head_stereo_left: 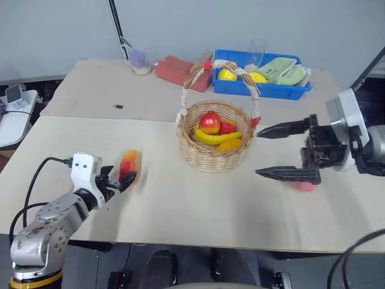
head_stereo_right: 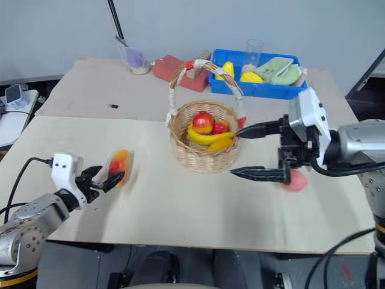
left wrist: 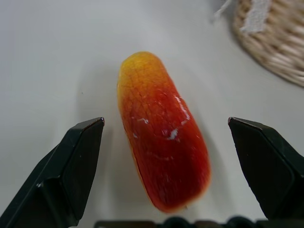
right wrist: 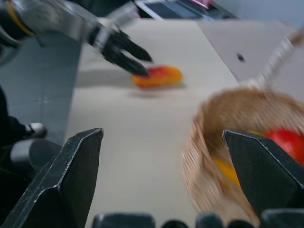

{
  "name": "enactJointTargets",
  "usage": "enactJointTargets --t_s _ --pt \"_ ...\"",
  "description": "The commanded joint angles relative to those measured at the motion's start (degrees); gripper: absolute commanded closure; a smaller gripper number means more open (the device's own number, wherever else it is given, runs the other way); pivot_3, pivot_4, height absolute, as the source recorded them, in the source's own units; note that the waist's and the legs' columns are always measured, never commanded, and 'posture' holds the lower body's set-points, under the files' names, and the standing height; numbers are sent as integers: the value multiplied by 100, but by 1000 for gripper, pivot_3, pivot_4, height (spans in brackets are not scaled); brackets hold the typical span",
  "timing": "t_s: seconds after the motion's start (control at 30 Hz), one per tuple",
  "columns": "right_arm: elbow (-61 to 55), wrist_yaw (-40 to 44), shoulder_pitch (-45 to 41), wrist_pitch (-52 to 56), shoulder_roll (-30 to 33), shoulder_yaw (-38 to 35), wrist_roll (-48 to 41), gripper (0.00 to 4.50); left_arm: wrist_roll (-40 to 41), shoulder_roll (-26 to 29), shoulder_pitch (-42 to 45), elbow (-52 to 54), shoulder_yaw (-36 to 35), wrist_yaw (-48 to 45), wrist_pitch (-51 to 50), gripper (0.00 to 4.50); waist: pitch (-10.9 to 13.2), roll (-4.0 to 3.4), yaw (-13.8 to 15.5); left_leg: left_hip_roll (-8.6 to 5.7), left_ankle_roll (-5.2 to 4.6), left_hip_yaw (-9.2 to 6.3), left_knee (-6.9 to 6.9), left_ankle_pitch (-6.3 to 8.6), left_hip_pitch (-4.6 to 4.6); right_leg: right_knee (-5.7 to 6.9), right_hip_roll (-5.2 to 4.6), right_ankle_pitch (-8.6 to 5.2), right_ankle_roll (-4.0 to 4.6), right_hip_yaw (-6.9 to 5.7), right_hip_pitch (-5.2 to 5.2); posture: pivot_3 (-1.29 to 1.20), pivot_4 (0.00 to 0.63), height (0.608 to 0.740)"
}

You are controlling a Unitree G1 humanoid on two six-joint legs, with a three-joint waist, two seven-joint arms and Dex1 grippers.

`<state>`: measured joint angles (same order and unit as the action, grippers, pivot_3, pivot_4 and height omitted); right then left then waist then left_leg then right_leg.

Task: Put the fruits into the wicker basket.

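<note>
The left gripper (head_stereo_left: 123, 179) has its fingers spread wide on either side of the mango (left wrist: 161, 130), which lies on the table (head_stereo_left: 180, 205). The basket (head_stereo_left: 214, 143) stands mid-table, holding other fruit. The right gripper (head_stereo_left: 272, 150) hangs wide apart and empty beside the basket, above the peach (head_stereo_right: 296, 180) on the table.

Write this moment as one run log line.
left gripper: open around mango | right gripper: open, empty | peach: on table | basket: awaiting
</note>
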<state>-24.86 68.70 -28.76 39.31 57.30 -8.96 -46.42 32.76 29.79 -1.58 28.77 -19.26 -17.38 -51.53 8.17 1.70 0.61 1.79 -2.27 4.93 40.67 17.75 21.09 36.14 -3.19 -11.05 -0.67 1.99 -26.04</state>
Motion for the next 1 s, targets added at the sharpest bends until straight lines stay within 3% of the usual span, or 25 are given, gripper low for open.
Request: enactJointTargets --t_s 0.03,0.4,0.5,0.67,0.73,0.87,1.0 --pt "-62 90 -317 -10 -115 239 -78 31 -91 -112 148 51 16 365 -237 0 0 0 -3 0 0 -1 -1 0 1 -1 0 0 0 -1 -1 0 150 703" --pt "124 254 -917 -311 -493 780 338 31 -322 -235 594 -309 326 659 -765 0 0 0 -2 -4 0 -3 0 0 2 0 -4 1 1 -5 -1 0 150 703" --pt "103 247 -892 -275 -486 739 325 0 -372 -242 590 -422 288 646 -704 752 0 0 -3 -3 0 -4 0 0 2 1 -6 1 2 -6 -1 0 150 703" --pt "48 193 -840 -247 -422 626 308 0 -451 -114 617 -555 294 435 -463 2847 0 -1 3 -4 0 -3 0 0 2 1 -11 3 4 -9 -1 0 150 703" --pt "17 163 -842 -226 -392 562 275 0 -419 -8 616 -492 298 148 -171 2953 0 0 2 -4 0 -3 0 0 2 1 -11 3 4 -10 -1 0 150 703" --pt "-62 94 -723 -133 -226 336 192 0 -190 548 544 66 676 -1297 764 2953 0 -1 8 -3 0 -3 0 0 5 0 -11 2 5 -14 -4 0 150 703" --pt "-146 -27 -473 -38 -13 56 118 0 -73 993 1056 222 1107 -2182 1118 2953 0 -1 14 -7 0 -1 1 0 8 -8 -20 2 5 -17 -3 0 150 703"
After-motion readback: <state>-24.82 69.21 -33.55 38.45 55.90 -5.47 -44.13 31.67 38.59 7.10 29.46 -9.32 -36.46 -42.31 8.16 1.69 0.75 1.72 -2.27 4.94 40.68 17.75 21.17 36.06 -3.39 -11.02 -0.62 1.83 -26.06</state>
